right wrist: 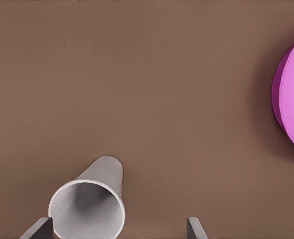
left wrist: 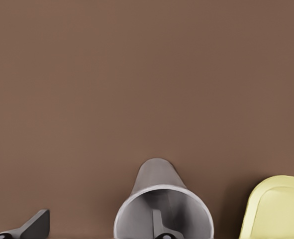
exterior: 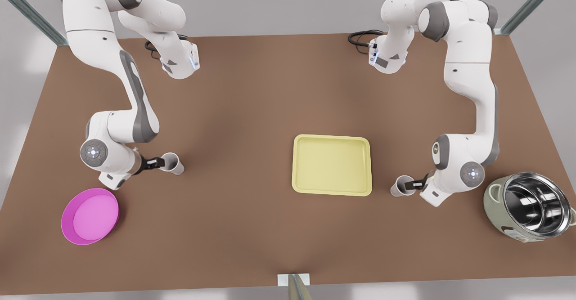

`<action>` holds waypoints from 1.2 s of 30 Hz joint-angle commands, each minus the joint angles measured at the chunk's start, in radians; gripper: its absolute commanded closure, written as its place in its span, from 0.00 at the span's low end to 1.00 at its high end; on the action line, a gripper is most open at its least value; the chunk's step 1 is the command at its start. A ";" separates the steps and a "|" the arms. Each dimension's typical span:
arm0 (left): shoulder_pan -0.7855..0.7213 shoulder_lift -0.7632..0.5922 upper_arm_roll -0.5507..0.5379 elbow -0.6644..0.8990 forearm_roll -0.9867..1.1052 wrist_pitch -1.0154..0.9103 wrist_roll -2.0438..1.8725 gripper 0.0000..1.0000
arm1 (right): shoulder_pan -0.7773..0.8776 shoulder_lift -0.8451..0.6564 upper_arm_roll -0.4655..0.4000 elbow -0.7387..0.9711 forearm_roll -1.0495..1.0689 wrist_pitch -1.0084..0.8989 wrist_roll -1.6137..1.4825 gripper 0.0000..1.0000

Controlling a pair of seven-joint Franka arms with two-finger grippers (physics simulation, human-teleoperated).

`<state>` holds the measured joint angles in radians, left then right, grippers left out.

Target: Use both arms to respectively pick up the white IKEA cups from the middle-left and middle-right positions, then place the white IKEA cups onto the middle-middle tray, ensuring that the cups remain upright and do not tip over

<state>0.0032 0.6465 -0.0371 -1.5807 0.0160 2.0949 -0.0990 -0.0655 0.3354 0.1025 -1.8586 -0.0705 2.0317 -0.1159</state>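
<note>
At tray's (exterior: 332,165) 3 o'clock, straddles white cup's (exterior: 398,186) rim with left gripper (exterior: 411,184) jaws open; at 9 o'clock, brackets other cup (exterior: 174,164) with right gripper (exterior: 157,162) jaws open.

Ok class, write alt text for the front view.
On a brown table, the right gripper reaches one white cup at the front view's left, the left gripper the other cup at its right. The yellow tray lies between them.

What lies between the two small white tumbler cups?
The flat pale yellow rectangular tray, as the front view shows, with bare brown table on either side of it.
</note>
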 commanded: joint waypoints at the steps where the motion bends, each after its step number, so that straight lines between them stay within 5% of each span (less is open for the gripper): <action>1: -0.002 0.004 -0.001 -0.005 0.001 0.017 -0.007 0.00 | -0.002 0.000 0.000 -0.025 0.001 0.087 0.005 0.00; 5: -0.006 0.025 -0.018 -0.004 -0.013 0.039 -0.018 0.29 | -0.007 -0.006 0.000 -0.071 0.001 0.125 0.005 0.00; 8: -0.011 0.045 -0.032 -0.004 -0.017 0.080 -0.038 0.38 | -0.014 -0.006 0.000 -0.113 0.000 0.169 0.005 0.00; 14: -0.011 0.039 -0.053 0.002 -0.014 0.080 -0.064 0.77 | -0.030 0.014 0.000 -0.151 0.000 0.235 0.004 0.00; 21: -0.011 0.001 -0.107 0.002 -0.013 0.066 -0.185 0.79 | -0.027 0.008 0.006 -0.200 0.028 0.269 0.004 0.00; 26: -0.178 0.005 -0.194 0.024 -0.008 -0.046 -0.574 0.78 | -0.025 0.034 0.006 -0.206 0.034 0.291 0.004 0.00; 29: -0.020 -0.070 -0.372 -0.173 -0.008 0.185 -0.588 0.78 | -0.025 0.057 0.006 -0.206 0.035 0.318 0.004 0.00; 31: -0.015 -0.068 -0.374 -0.173 -0.008 0.192 -0.587 0.78 | -0.023 0.063 0.006 -0.206 0.034 0.326 0.004 0.00; 32: -0.020 -0.067 -0.374 -0.180 -0.001 0.192 -0.587 0.78 | -0.023 0.065 0.006 -0.206 0.034 0.326 0.004 0.06; 34: -0.018 -0.065 -0.374 -0.193 0.015 0.206 -0.585 0.78 | -0.027 0.066 0.008 -0.205 0.034 0.326 -0.001 0.39; 36: -0.017 -0.051 -0.374 -0.193 0.039 0.211 -0.585 0.77 | -0.025 0.071 0.006 -0.202 0.034 0.326 -0.010 0.45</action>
<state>-0.0144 0.5942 -0.4105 -1.7724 0.0360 2.2536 -0.4471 -0.0900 0.4055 0.1093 -2.0610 -0.0357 2.3444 -0.1130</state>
